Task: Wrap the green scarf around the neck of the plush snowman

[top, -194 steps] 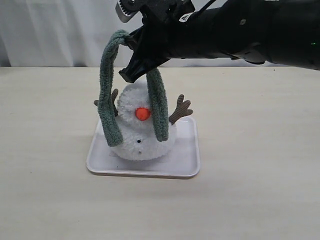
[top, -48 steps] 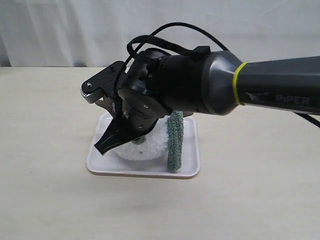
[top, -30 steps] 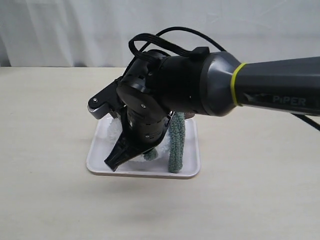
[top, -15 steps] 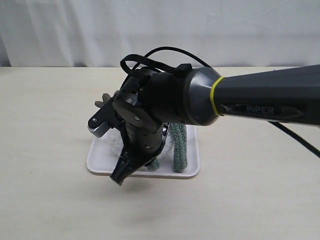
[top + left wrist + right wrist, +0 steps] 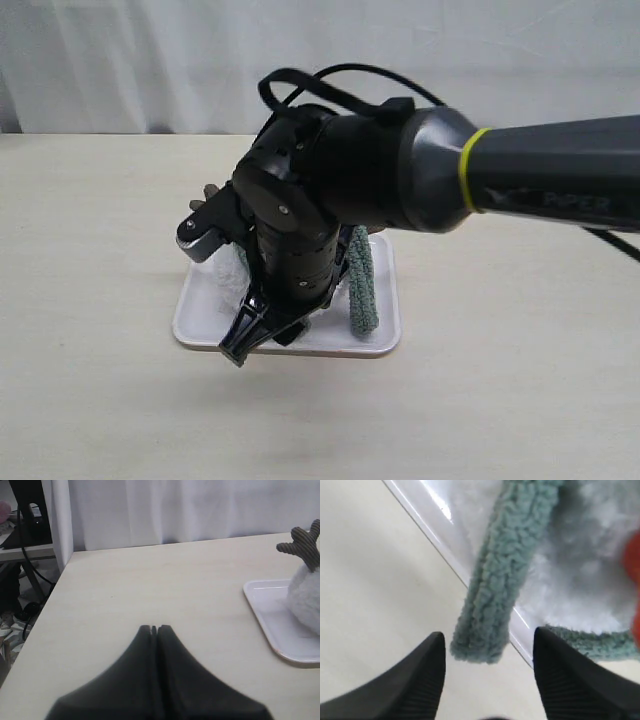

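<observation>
On the white tray, on a pale table before white curtains, plush snowman, green scarf hanging to the tray's rim, right gripper jaws parted either side of its end, left gripper pressed closed beside the tray

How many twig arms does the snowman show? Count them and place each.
1. One brown twig arm sticks up from the plush snowman above the white tray, on the exterior view's left side. Another may be hidden behind the right arm.
</observation>
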You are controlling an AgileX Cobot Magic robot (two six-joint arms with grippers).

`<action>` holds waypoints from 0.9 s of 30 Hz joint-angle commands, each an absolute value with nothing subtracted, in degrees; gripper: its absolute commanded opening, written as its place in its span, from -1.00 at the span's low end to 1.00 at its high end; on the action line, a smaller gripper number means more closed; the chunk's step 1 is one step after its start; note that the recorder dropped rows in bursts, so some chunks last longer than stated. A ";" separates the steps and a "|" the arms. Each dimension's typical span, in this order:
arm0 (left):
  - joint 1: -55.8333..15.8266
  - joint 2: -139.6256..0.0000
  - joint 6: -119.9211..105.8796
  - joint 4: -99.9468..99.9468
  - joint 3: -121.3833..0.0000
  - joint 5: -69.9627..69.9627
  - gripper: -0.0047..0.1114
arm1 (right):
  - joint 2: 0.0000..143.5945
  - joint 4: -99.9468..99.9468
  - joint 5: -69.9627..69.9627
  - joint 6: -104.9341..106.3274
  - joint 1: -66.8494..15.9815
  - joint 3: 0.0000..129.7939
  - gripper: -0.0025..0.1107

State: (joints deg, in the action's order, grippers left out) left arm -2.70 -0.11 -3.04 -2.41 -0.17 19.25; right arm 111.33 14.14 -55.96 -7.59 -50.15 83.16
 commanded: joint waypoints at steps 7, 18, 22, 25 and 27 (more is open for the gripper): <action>-3.07 0.00 -2.90 -2.29 0.00 18.55 -0.92 | 99.99 12.82 -56.10 -6.84 -50.09 83.19 -0.11; -3.07 0.00 -2.90 -2.29 0.00 18.55 -0.92 | 100.79 22.88 -55.56 -12.45 -49.15 95.08 -0.88; -3.07 0.00 -2.90 -2.29 0.00 18.55 -0.92 | 107.60 19.71 -57.23 -12.83 -45.31 103.69 -0.88; -3.07 0.00 -2.90 -2.29 0.00 18.55 -0.92 | 112.06 18.87 -57.13 -13.10 -42.78 105.83 -0.88; -3.07 0.00 -2.90 -2.29 0.00 18.55 -0.92 | 114.55 19.13 -52.69 -13.10 -41.63 106.27 -0.88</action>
State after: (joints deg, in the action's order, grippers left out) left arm -2.70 -0.11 -3.04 -2.41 -0.17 19.25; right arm 112.94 19.27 -56.15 -12.92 -42.82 105.54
